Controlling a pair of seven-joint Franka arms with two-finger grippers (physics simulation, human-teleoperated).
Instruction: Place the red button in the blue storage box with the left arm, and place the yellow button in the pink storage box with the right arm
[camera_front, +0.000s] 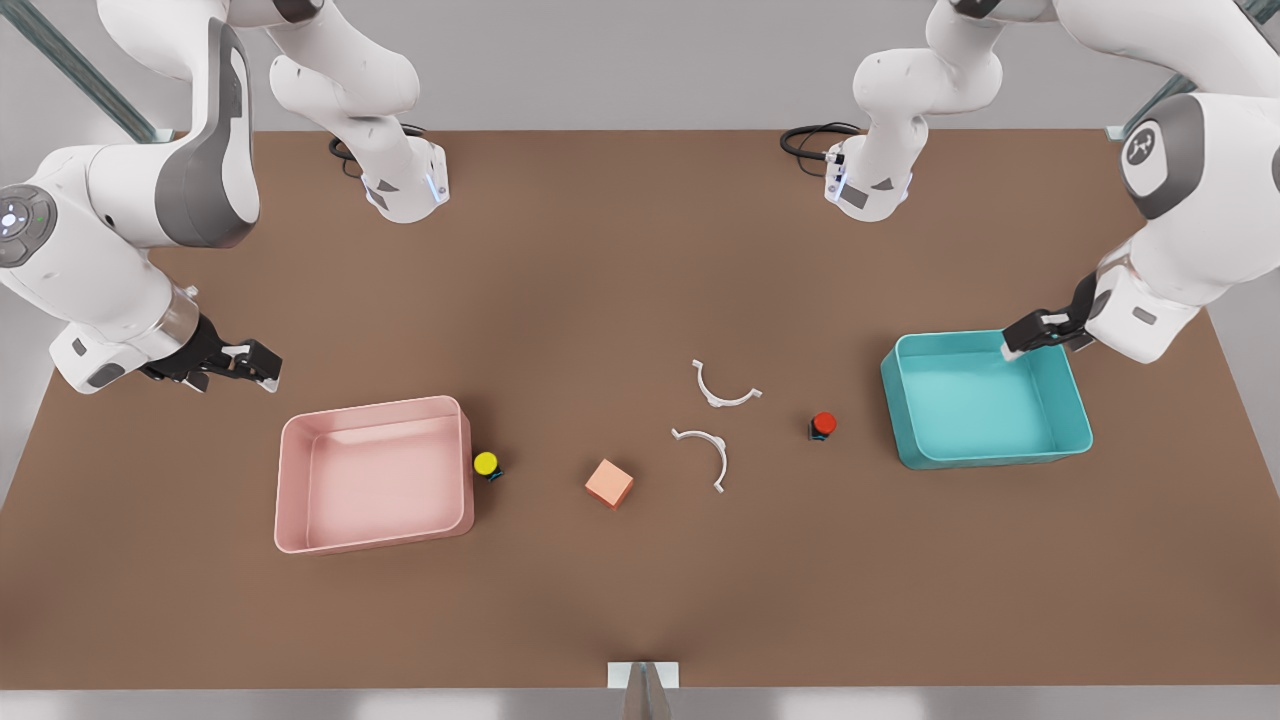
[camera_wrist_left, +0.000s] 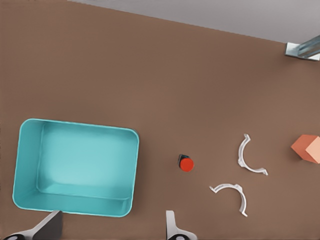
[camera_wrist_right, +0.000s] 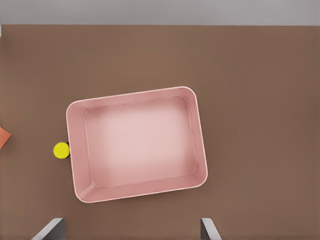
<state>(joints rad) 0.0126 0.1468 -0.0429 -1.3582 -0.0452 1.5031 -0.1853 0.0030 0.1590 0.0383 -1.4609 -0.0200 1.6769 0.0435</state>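
Observation:
The red button (camera_front: 823, 424) (camera_wrist_left: 186, 164) stands on the table a short way off the blue storage box (camera_front: 890, 385) (camera_wrist_left: 131, 170), on its front-view left. My left gripper (camera_front: 1040, 330) (camera_wrist_left: 111, 232) hovers open over that box's far right corner, holding nothing. The yellow button (camera_front: 486, 463) (camera_wrist_right: 61, 150) sits right against the pink storage box (camera_front: 290, 480) (camera_wrist_right: 75, 150), on its front-view right side. My right gripper (camera_front: 250, 365) (camera_wrist_right: 130, 230) hangs open and unladen beyond the pink box's far left corner. Neither box has anything in it.
A salmon-orange cube (camera_front: 609, 483) (camera_wrist_left: 307, 148) (camera_wrist_right: 4, 137) lies between the two buttons. Two white curved clips (camera_front: 724, 390) (camera_front: 705, 452) (camera_wrist_left: 248, 162) (camera_wrist_left: 232, 195) rest near the red button. Both arm bases stand at the table's far edge.

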